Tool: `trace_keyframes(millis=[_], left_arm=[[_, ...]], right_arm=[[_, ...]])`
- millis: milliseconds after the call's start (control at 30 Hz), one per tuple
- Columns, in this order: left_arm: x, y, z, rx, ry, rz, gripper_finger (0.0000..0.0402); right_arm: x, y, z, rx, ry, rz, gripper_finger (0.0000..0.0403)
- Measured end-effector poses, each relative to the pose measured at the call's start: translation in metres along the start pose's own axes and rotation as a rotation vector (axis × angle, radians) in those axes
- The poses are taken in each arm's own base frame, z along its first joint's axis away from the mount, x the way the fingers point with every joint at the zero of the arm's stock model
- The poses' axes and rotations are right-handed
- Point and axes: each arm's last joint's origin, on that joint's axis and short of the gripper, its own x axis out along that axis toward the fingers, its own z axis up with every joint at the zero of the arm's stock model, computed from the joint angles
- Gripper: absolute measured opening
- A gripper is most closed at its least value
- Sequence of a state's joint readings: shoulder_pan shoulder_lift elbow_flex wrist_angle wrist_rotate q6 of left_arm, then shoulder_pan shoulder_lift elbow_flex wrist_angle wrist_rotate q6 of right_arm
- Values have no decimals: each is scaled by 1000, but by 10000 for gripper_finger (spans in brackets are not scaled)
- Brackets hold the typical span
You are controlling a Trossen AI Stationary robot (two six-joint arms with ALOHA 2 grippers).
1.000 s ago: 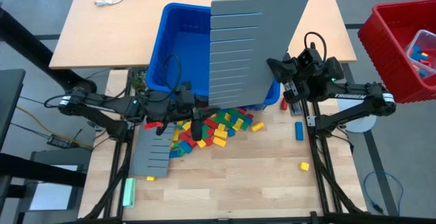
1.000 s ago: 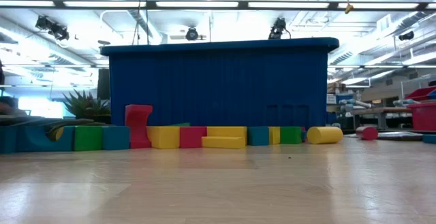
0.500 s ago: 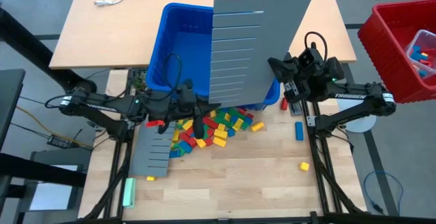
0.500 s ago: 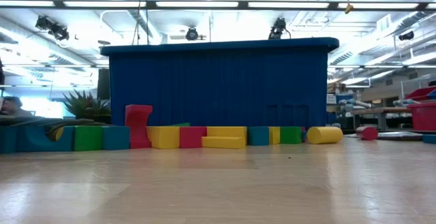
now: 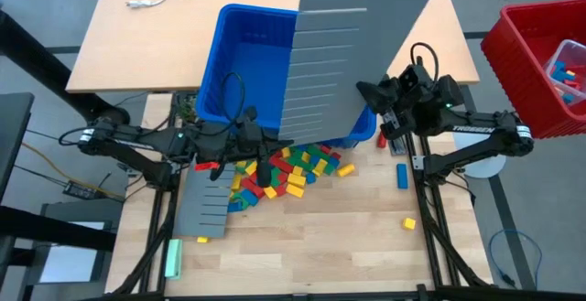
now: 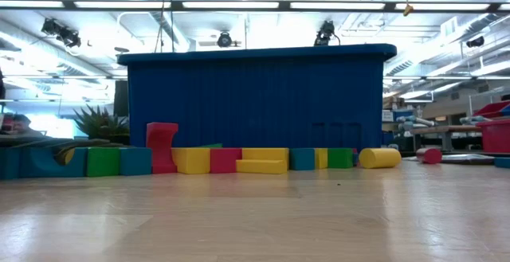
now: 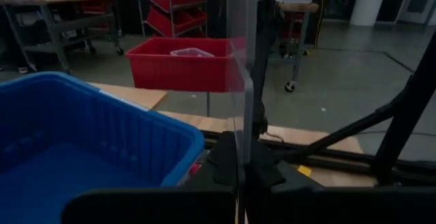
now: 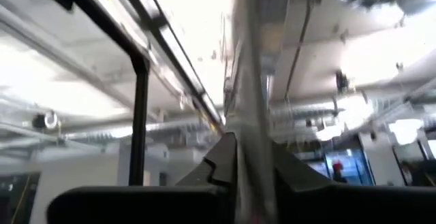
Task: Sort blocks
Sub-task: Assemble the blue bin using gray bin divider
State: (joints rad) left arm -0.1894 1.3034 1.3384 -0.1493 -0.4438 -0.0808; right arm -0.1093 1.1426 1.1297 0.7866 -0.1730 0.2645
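Fingers [image 7: 225, 164] of left gripper [image 5: 265, 151]: pinching lower edge of upright grey ridged panel [image 5: 339, 63]. Right gripper [image 5: 369, 93]: fingers clamped on the panel's opposite edge. Panel stands tilted over blue bin [image 5: 240, 54]. Blocks [image 5: 286, 167]: heaped on table before bin, beneath left gripper. Low view alone shows blocks in a row against the bin wall, neither arm in it.

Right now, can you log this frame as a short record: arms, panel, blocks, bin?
left gripper: shut on the grey panel, at its lower left corner
right gripper: at the panel's right edge
grey panel: upright, over the blue bin
blocks: heaped on the table in front of the bin
blue bin: no blocks in its visible part
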Motion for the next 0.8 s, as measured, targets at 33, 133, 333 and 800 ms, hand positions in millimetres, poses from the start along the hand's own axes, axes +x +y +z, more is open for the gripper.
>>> trace_keyframes(millis=[33, 133, 333, 800], left_arm=[[-2, 1, 0, 2, 12, -1, 7], [-13, 5, 0, -15, 52, 1, 7], [-48, 12, 5, -37, 108, 3, 6], [-119, 47, 0, -85, 280, 12, 6]], right_arm=[[-1, 0, -1, -5, 20, -6, 54], [-4, 1, 3, -26, 64, -18, 83], [-18, 9, 24, -92, 117, -56, 128], [-83, 35, 83, -145, 295, -131, 144]])
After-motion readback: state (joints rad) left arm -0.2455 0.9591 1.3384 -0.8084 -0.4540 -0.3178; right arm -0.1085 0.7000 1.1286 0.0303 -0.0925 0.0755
